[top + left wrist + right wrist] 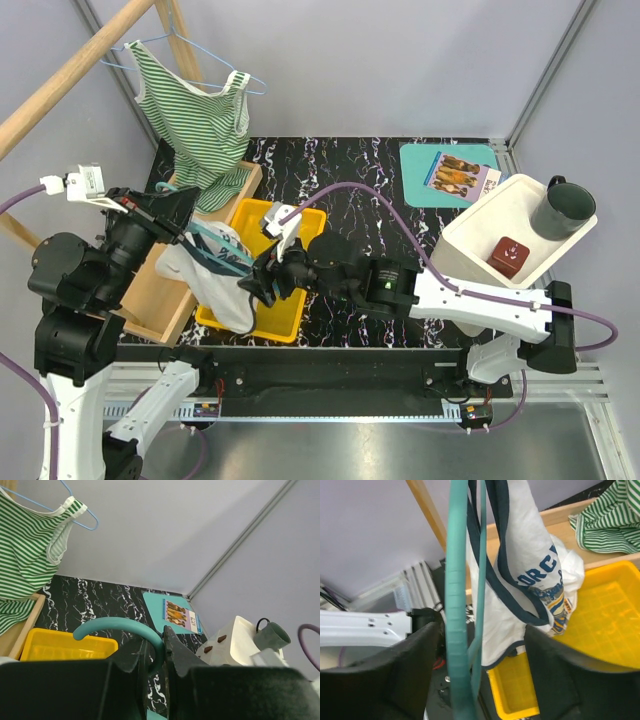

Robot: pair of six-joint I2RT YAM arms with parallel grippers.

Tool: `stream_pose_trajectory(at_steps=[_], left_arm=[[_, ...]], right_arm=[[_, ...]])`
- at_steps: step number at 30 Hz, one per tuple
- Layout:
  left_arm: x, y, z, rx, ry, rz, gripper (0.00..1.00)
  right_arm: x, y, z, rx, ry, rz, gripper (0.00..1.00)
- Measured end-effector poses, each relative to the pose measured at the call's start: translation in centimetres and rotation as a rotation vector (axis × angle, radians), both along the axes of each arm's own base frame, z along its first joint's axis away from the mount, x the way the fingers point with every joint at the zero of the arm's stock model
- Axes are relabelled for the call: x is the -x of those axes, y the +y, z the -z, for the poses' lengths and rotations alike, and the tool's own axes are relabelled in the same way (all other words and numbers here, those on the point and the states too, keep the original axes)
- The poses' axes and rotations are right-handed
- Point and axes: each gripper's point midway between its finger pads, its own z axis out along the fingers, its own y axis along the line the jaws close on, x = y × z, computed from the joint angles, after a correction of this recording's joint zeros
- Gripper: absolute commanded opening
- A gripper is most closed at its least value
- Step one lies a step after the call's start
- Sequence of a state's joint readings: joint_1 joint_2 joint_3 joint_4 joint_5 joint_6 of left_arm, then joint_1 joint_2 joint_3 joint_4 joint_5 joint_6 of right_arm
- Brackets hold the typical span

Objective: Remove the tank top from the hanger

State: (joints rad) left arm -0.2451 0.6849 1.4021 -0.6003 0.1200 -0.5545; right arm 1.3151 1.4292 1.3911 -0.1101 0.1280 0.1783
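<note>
Left hand (155, 646) clamped on hook of teal plastic hanger (115, 624); right hand (481, 632) wide open, straddling its arm. White navy-trimmed fabric tank top (520, 545) hangs just below left hand — likely light, limp — I'd pinch a strap.

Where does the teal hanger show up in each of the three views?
Top external: teal hanger left of centre, over the yellow bin, carrying the white tank top.
Left wrist: its hook arches at bottom centre; bin lower left.
Right wrist: its bar runs vertically, left of centre; bin lower right.
Shared landmark: the yellow bin.
</note>
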Motion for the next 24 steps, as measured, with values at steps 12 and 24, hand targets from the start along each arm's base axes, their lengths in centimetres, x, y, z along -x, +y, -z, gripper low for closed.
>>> stream_pose_trajectory(at_steps=[12,24], left_arm=[[0.1,-2.2,0.4,-0.033,0.008,0.131,0.61],[6.7,-1.5,3.1,-0.124,-0.186,0.187,0.92]], right_arm=[[0.3,-0.2,1.2,-0.013,0.014,0.003,0.0],[-1.8,-6.1,0.6,-0.061,0.023,0.177,0.0]])
